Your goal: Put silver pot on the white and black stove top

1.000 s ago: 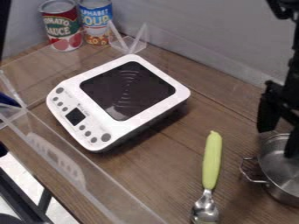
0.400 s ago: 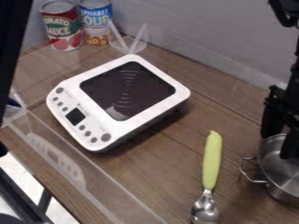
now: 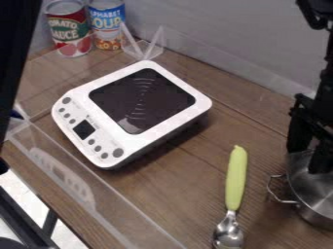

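Two tin cans (image 3: 86, 26) stand at the back left of the wooden table (image 3: 196, 165). Centre-left sits the stove (image 3: 132, 109). Far right, the gripper (image 3: 313, 146) hangs over the pot (image 3: 313, 190); its opening and hold cannot be told. A green-handled spoon (image 3: 233, 197) lies beside the pot.

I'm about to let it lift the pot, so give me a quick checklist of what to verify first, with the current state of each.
1. Gripper at the silver pot: ok, right above its rim.
2. Firm grip on pot: cannot tell, fingertips unclear at frame edge.
3. Stove top bare: ok, nothing on the black surface.
4. Spoon clear of pot: ok, lies beside it, apart.
5. Cans out of the way: ok, far behind the stove.
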Tool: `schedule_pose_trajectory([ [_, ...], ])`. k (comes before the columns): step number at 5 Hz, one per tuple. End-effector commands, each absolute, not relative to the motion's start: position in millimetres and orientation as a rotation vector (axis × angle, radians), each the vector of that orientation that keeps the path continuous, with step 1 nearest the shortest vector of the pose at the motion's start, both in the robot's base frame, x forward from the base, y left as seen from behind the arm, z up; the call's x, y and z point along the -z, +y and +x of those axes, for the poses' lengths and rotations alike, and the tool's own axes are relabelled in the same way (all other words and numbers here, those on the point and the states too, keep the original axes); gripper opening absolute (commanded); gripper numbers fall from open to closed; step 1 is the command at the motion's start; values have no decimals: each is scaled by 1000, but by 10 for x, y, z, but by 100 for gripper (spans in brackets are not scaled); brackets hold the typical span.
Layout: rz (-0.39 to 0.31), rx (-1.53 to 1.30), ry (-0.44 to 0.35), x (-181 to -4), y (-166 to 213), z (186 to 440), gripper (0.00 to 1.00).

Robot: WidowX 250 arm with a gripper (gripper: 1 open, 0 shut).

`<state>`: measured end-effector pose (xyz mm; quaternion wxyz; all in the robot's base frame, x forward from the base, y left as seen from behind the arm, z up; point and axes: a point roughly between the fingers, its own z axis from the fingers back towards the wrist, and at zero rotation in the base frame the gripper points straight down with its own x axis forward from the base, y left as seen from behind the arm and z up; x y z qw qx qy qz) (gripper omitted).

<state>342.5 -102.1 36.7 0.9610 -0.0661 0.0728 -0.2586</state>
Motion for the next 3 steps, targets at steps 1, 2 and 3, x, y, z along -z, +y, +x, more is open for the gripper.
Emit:
schedule_pose_trajectory([
  [1,-130,450,83,-572,-935,3547,0],
  [2,-124,396,82,-727,-825,3576,0],
  [3,-104,408,80,-938,-662,3544,0],
])
